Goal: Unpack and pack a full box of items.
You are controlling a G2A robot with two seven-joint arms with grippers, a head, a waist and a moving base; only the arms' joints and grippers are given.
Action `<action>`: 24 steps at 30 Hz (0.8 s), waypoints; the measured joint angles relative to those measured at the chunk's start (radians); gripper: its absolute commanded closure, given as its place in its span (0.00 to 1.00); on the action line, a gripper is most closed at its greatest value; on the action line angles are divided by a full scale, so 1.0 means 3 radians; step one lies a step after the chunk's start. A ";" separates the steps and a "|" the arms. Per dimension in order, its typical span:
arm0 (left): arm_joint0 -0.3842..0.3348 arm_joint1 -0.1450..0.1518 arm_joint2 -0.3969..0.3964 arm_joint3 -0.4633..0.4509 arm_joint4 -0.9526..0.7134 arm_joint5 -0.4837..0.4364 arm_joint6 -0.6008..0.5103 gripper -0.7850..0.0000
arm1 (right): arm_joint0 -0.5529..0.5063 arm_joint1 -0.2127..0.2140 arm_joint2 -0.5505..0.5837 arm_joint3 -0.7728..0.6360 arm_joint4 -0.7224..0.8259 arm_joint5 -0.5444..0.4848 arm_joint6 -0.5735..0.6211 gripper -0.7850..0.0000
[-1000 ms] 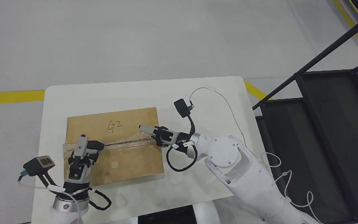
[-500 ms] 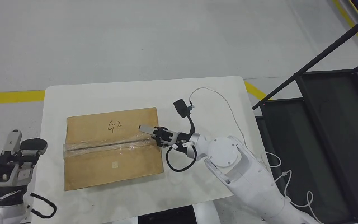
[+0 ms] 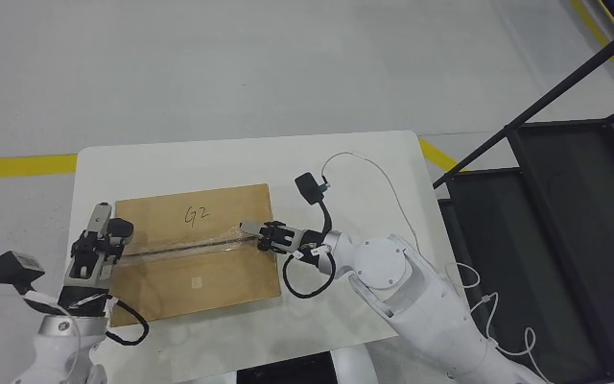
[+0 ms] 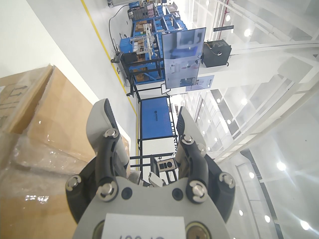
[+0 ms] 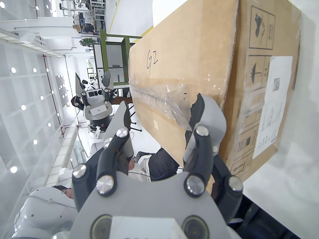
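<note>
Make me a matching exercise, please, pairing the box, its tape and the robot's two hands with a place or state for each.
1. box
2. left hand
3. right hand
4. tape

A. clear, along the top seam
B. open, at the box end bearing the white label
C. shut, standing on the table
D. open, at the box's other end

Pairs: 1-C, 2-D, 3-B, 4-A

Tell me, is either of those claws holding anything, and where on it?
Nothing is held. The right gripper is open at the end of the taped seam on the cardboard box; the left gripper is open by the box's other end.
</note>
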 measured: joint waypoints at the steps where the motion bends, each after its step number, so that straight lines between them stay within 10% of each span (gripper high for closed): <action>1: 0.0007 -0.0001 0.0027 0.0000 0.0032 0.0005 0.0024 0.40 | -0.0002 0.0001 0.0004 -0.0001 -0.0001 -0.0001 0.0003 0.51; 24: 0.0191 -0.0009 0.0221 0.0000 0.0263 0.0061 0.0164 0.42 | -0.0229 0.0064 0.0319 -0.0215 0.0014 -0.0190 0.0090 0.55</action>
